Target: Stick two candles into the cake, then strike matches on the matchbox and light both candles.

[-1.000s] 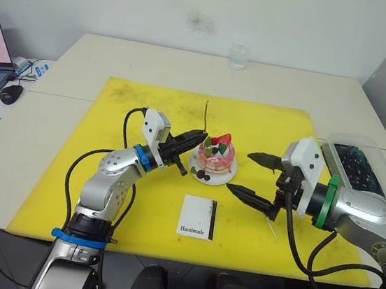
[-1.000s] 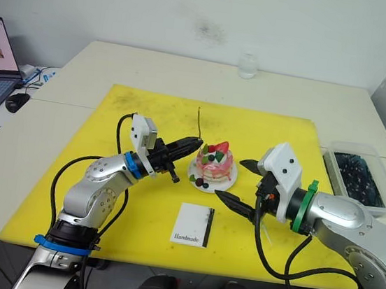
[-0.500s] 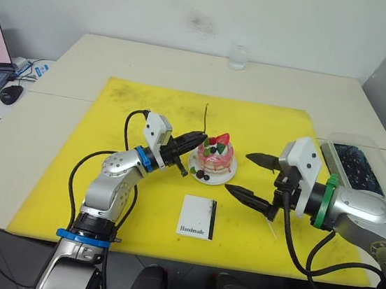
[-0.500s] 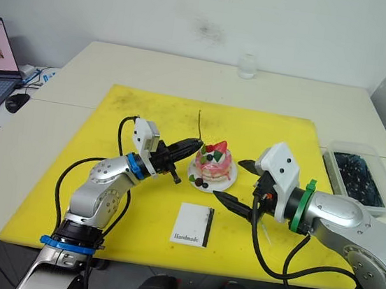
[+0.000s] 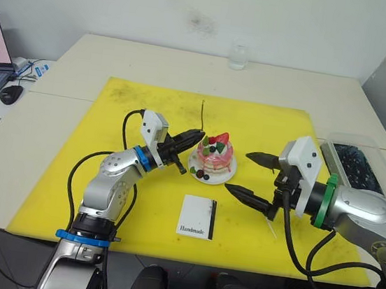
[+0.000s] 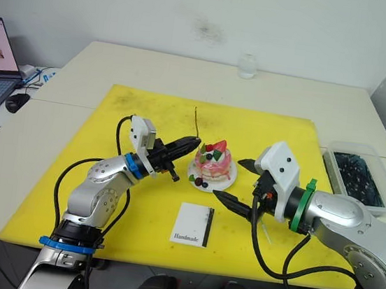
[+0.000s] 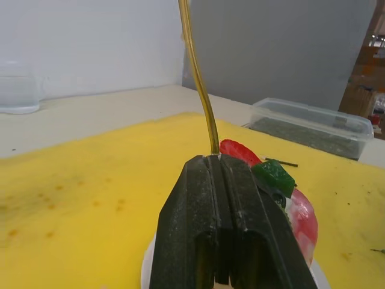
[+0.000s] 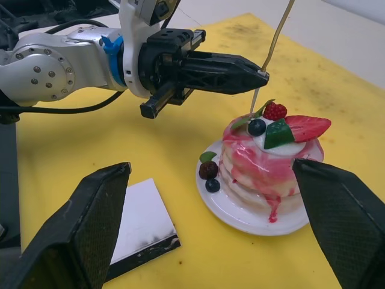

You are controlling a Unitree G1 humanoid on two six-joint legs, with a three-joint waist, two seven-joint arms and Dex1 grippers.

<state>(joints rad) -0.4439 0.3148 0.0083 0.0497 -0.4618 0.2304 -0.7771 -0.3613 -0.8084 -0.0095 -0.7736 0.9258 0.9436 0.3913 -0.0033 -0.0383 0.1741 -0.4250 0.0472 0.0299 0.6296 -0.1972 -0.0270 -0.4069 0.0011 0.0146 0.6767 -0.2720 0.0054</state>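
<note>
One thin, pale yellow-green wire-like candle (image 5: 202,117) is pinched near its lower end between the closed black fingertips of the left gripper (image 5: 198,135), from which it rises nearly upright with a slight lean. The lower tip of the candle is seen in the right wrist view just above the cream at the near edge of the small round pink cake (image 5: 215,157); whether it touches the cake cannot be told. The cake, topped with white cream, a red strawberry, a green leaf and dark berries, is set on a round white plate (image 5: 222,180) immediately beyond the left gripper's tips. Loose dark berries are lying on the plate's rim on the side nearest the flat white rectangular matchbox (image 5: 197,217), which is printed "Handmade" and edged with a black striking strip. The matchbox is placed flat, below the left gripper and beside the lower finger of the right gripper (image 5: 248,174). The right gripper is held wide open and empty, just beside the plate on the side opposite the left gripper. All items are laid on a yellow mat (image 5: 128,101).
</note>
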